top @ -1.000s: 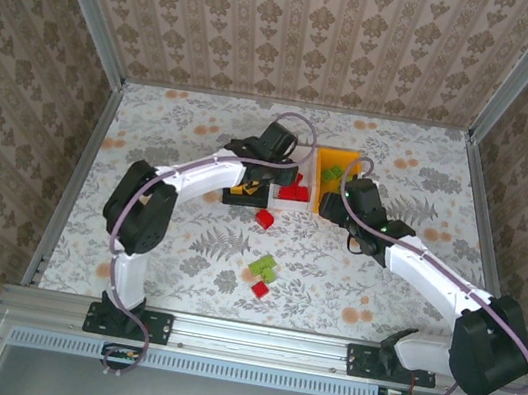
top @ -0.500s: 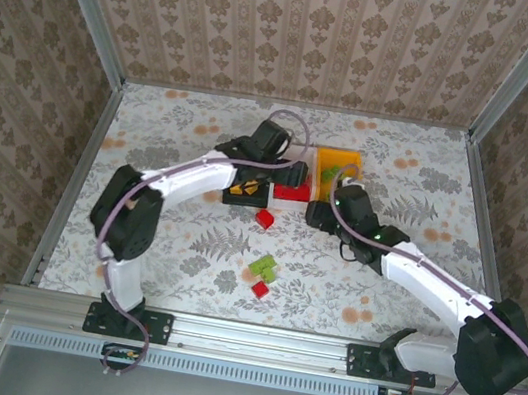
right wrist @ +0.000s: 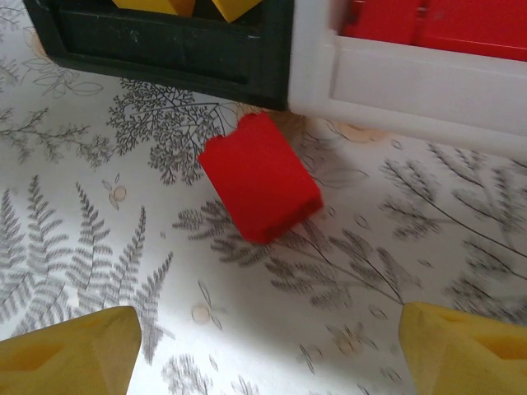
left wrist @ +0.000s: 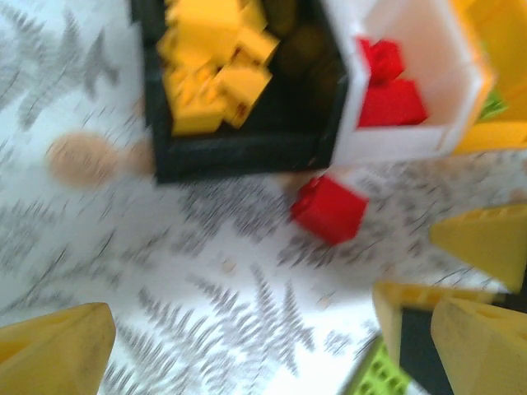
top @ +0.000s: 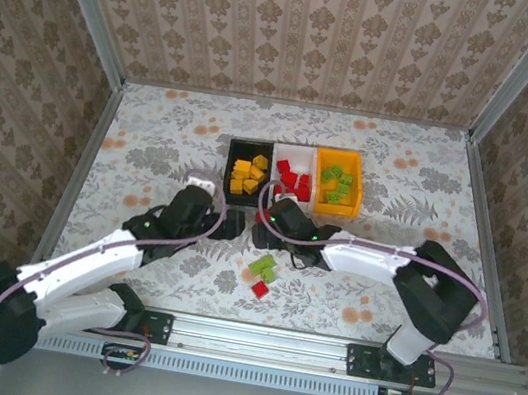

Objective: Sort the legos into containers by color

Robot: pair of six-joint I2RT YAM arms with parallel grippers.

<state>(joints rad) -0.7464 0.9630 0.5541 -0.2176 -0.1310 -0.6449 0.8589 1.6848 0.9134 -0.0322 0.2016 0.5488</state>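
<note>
Left arm [top: 90, 265] withdrawn; red lego [right wrist: 259, 188] ahead of right claw [right wrist: 268, 350] (spread wide).

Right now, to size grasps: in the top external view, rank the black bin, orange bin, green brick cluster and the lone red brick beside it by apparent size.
1. black bin and orange bin: look alike, tied.
2. green brick cluster.
3. lone red brick.

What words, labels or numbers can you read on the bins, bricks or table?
No text is readable. The black bin, white bin, orange bin and red brick show no markings; the table carries only a leaf print.
</note>
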